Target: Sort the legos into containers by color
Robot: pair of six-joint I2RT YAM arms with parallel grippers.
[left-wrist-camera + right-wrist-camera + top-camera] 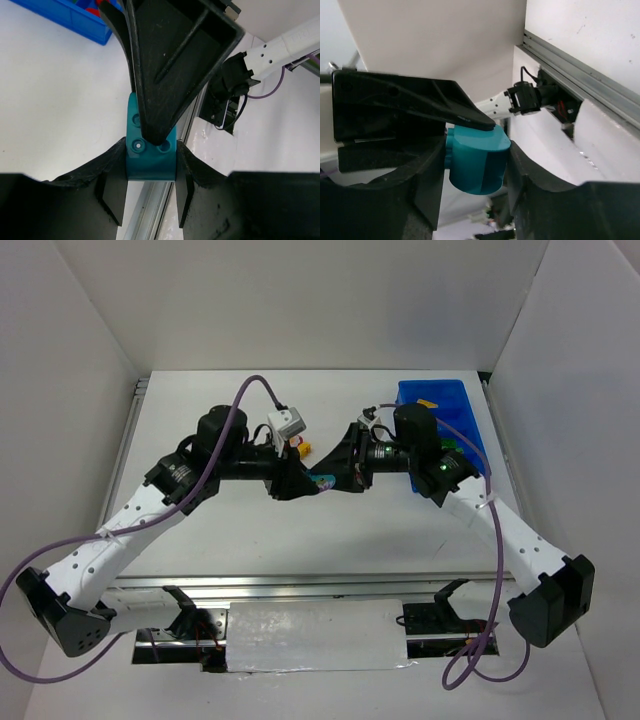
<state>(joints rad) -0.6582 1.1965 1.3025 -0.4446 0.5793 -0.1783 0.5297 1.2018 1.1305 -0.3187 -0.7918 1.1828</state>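
A teal brick (322, 481) hangs above the middle of the table, gripped from both sides. My left gripper (300, 482) is shut on it. In the left wrist view the brick (150, 157) sits stud side up between my fingers, and a right finger (170, 65) crosses over it. My right gripper (345, 472) is also shut on it. In the right wrist view the brick (477, 160) sits between my pads, with a left finger (410, 107) lying across its top. The blue bin (462, 405) stands at the back right, with a yellow brick (428, 403) and a green one (450, 446) inside.
A small yellow and red piece (303, 449) shows just behind the two grippers. A corner of the bin (60, 17) shows in the left wrist view, with red and green inside. White walls close the table on three sides. A metal rail (300, 585) runs along the near edge.
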